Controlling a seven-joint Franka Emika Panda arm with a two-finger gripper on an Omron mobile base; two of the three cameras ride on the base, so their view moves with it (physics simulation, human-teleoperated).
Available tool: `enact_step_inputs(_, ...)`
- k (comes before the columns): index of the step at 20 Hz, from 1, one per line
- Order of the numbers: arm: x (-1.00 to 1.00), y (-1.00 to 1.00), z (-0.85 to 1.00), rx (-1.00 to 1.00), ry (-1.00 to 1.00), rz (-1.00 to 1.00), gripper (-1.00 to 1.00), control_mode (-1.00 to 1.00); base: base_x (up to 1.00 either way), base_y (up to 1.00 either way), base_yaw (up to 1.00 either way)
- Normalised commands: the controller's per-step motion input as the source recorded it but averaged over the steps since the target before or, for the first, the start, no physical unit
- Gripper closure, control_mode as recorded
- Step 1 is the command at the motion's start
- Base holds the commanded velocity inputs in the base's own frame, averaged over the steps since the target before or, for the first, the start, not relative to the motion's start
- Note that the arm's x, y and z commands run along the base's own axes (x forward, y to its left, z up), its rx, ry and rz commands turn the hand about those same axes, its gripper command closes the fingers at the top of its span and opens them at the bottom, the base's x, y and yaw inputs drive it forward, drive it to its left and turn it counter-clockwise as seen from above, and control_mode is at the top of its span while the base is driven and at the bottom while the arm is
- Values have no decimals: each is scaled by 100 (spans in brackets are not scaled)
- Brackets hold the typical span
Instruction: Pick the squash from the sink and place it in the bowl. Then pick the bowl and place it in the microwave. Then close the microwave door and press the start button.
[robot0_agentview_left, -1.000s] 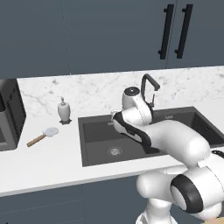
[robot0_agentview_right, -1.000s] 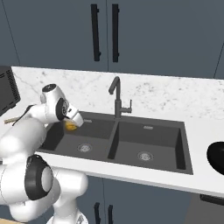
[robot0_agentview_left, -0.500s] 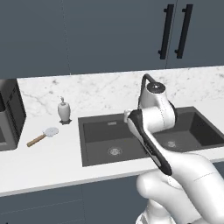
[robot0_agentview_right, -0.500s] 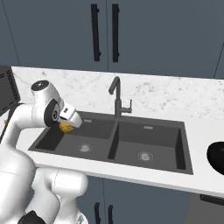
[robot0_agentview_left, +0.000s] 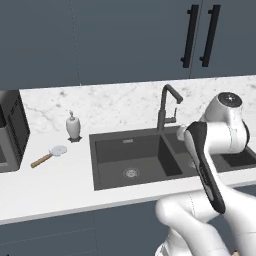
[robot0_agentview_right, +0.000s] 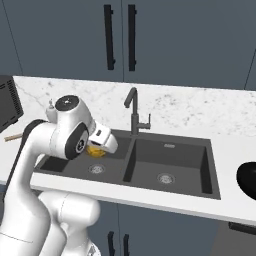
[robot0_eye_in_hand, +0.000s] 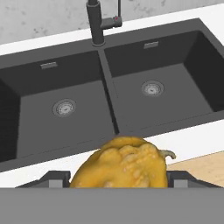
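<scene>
While the gripper (robot0_eye_in_hand: 118, 183) holds the squash (robot0_eye_in_hand: 120, 164) clamped between its fingers above the sink's (robot0_agentview_right: 170, 150) left basin, the bowl (robot0_agentview_right: 248, 179) lies well apart on the counter to the right.

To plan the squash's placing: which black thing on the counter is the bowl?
The bowl is the round glossy one at the counter's right end in the right base view; the left one is a boxy appliance.

The squash (robot0_eye_in_hand: 122, 164) looks bumpy and matt, the sink (robot0_eye_in_hand: 175, 94) smooth dark matt (drains metal), the counter (robot0_agentview_left: 60, 175) plain white, the bowl (robot0_agentview_right: 248, 180) glossy.
</scene>
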Motion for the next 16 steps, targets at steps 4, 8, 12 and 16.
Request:
enact_step_inputs(4, -39, -100, 17, 0, 0, 0, 100, -100, 0, 0, 0)
enact_step_inputs(8, -16, -100, 6, 0, 3, 0, 100, -100, 0, 0, 0)
enact_step_inputs(12, -13, -100, 8, 0, 2, 0, 100, -100, 0, 0, 0)
enact_step_inputs(16, -5, -100, 7, 0, 7, -1, 100, -100, 0, 0, 0)
